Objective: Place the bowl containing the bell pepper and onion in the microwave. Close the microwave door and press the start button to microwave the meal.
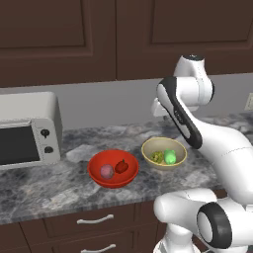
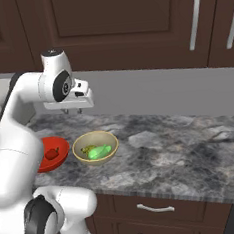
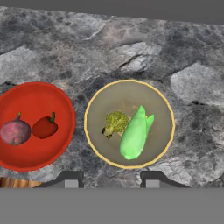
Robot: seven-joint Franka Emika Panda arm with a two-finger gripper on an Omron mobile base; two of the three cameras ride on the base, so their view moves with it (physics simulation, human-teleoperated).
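Observation:
The red bowl (image 1: 97, 170) (image 2: 61, 144) (image 3: 39, 154) sits on the grey stone counter with the dark red bell pepper (image 1: 121, 166) (image 2: 53, 153) (image 3: 44, 127) and the pinkish onion (image 1: 106, 171) (image 3: 15, 131) inside it. My gripper (image 2: 72, 112) (image 3: 110, 181) hangs well above the counter, over the tan bowl to the right of the red one. It is open and its fingertips (image 3: 70, 179) hold nothing. The microwave and its door are in view.
A tan-yellow bowl (image 1: 154, 146) (image 2: 105, 138) (image 3: 109, 94) with green vegetables stands close beside the red bowl. A silver microwave with two black knobs stands at the counter's left. Dark cabinets hang above; drawers (image 1: 94, 220) run below the front edge.

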